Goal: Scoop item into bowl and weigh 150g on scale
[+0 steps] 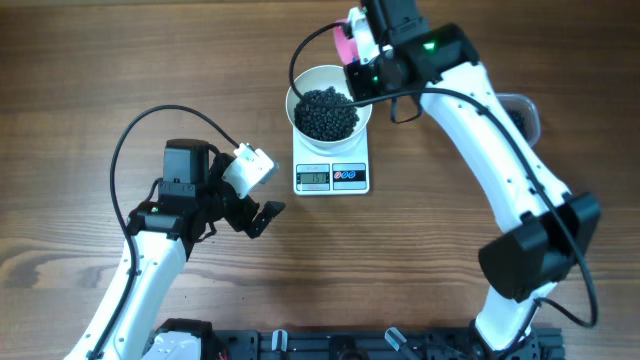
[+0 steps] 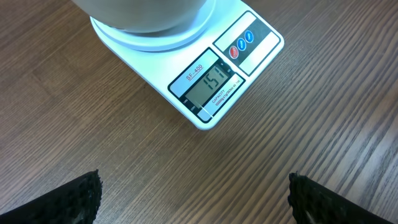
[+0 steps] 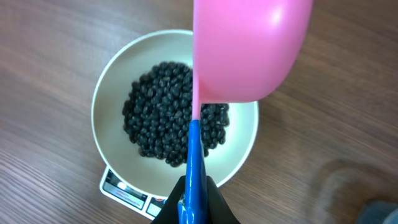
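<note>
on the wooden table (image 1: 100, 60) the left pincer (image 2: 193, 199) gapes wide and empty near the white scale (image 1: 332, 177), which carries the white bowl (image 3: 112, 106). the right pincer (image 3: 194, 205) is clamped on the blue handle of a pink scoop (image 3: 249, 50) above the bowl's heap of dark beans (image 3: 155, 112).

**Left wrist view.** On the front panel of the scale (image 2: 261, 46) you read the red model mark "SF-400" (image 2: 194, 70), printed just above the grey display (image 2: 208, 85). The display shows the digits "151". You cannot read the fine print under the display, nor the symbols on the red and blue buttons (image 2: 241, 45).

**Overhead view.** The digits are too small to read.
</note>
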Robot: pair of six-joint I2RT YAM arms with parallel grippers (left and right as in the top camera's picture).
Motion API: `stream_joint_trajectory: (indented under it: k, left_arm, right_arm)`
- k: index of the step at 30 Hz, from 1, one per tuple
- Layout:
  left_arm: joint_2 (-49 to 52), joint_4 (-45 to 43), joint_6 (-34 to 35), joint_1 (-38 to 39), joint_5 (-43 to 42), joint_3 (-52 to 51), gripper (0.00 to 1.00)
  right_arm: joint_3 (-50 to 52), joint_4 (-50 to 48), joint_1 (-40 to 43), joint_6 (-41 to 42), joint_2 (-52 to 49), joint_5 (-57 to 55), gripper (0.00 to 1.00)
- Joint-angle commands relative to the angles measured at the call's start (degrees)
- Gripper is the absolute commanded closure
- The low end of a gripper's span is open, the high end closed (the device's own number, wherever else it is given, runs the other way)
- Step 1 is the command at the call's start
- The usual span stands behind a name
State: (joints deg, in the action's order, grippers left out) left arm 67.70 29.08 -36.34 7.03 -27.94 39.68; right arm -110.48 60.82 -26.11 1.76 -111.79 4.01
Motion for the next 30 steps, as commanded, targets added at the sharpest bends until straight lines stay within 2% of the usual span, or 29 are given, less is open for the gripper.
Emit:
stream_joint_trajectory:
  k: [1, 8, 30]
  left_arm:
    - [-0.52, -0.13, -0.90, 0.37, -1.07, -0.59, 0.00]
    - [-0.52, -0.13, -0.90, 0.37, -1.07, -0.59, 0.00]
    - [-0.52, -0.13, -0.90, 0.37, -1.07, -0.59, 0.00]
  right_arm:
    - [-1.51, 1.25, -1.51, -3.82, -2.21, 1.01, 0.96]
    - [0.20, 3.74, -2.16, -6.54, -3.21, 5.09, 0.95]
    - [1.40, 3.28, -2.16, -6.27, -8.07, 5.07, 0.96]
